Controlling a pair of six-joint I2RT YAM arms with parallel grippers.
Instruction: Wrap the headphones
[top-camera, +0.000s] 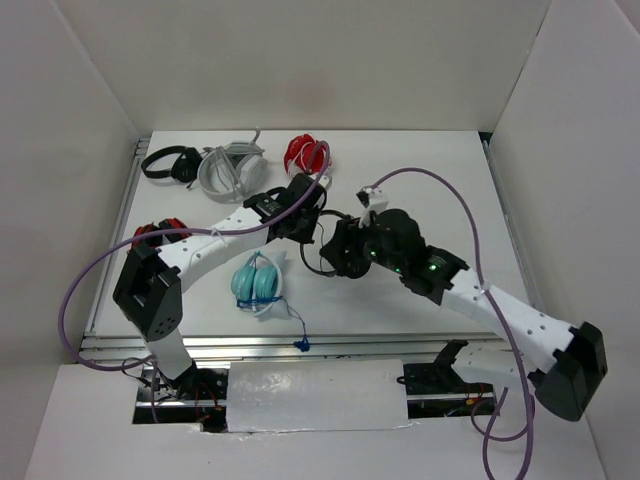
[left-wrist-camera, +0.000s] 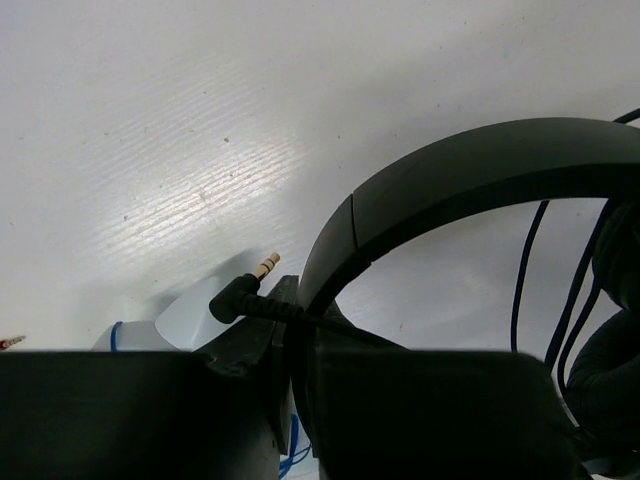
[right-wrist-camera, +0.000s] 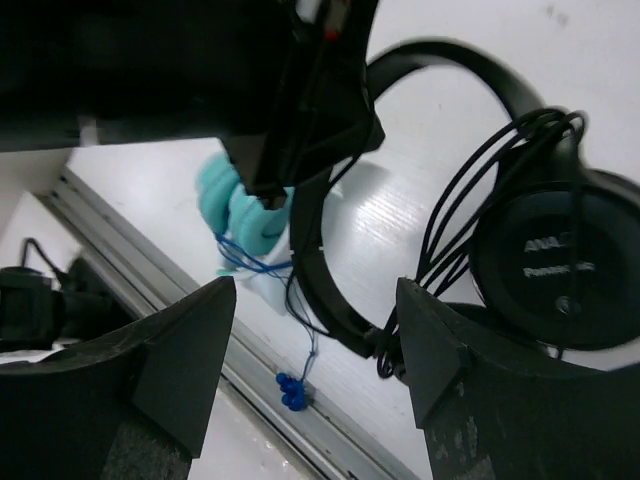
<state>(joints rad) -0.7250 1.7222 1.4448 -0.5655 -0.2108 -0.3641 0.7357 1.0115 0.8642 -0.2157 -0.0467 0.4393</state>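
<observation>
Headphones (left-wrist-camera: 470, 185), apparently pinched in left hand (left-wrist-camera: 292, 340)

This is looking like a robotics lab test cell: plain white panels (top-camera: 70, 150) are boxing in a white tabletop (top-camera: 430, 150), purple cables (top-camera: 64, 310) are looping off two bolted robot arms (top-camera: 205, 248), and aluminium rails (top-camera: 400, 343) are edging it.

Black headphones (right-wrist-camera: 540, 250) here, pale lettering on the earcup, gold plug (left-wrist-camera: 265, 266). Teal headphones (top-camera: 256, 281) trail a blue cable (right-wrist-camera: 290, 386). At the back sit a red pair (top-camera: 304, 153) and a grey-white pair (top-camera: 232, 168), all on a white table (top-camera: 420, 170).
</observation>
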